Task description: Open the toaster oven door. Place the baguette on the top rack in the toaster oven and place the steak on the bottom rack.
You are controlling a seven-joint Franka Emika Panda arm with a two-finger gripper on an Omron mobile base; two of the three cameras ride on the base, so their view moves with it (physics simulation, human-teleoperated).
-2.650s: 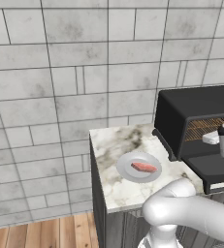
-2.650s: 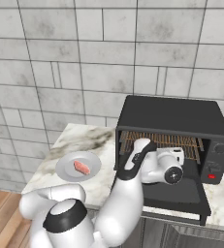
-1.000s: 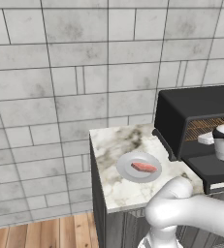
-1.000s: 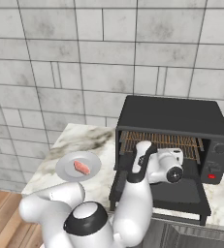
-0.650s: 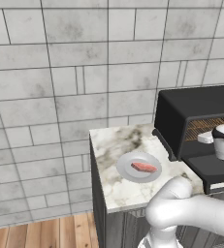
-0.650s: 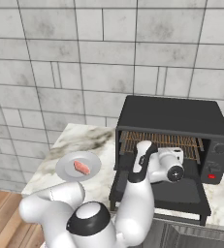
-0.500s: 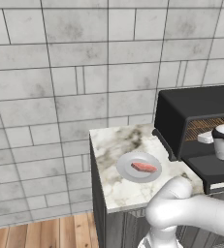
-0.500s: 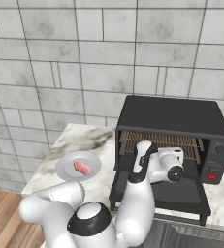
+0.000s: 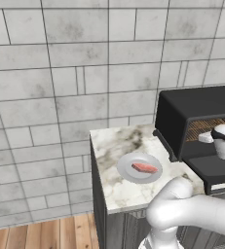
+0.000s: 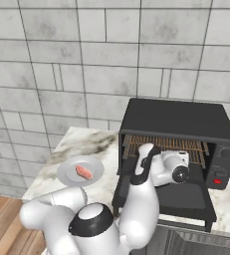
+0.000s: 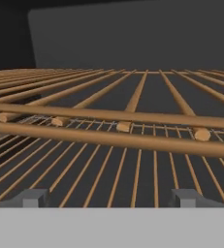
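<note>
The black toaster oven stands on the counter with its door folded down flat. My white hand hovers over the door at the oven's mouth. My gripper is open, nothing between its fingertips, and faces the copper-brown wire racks inside. The steak, a flat pink-red slab, lies on a grey plate left of the oven. The baguette is out of view.
The marble counter ends at a left edge beside a grey brick wall. The oven's control panel with a red light is on its right side. Wooden floor lies below left.
The hand has stayed at the oven's mouth with the fingers wide. The arm's lower links have swung slightly to the right in the right base view.
</note>
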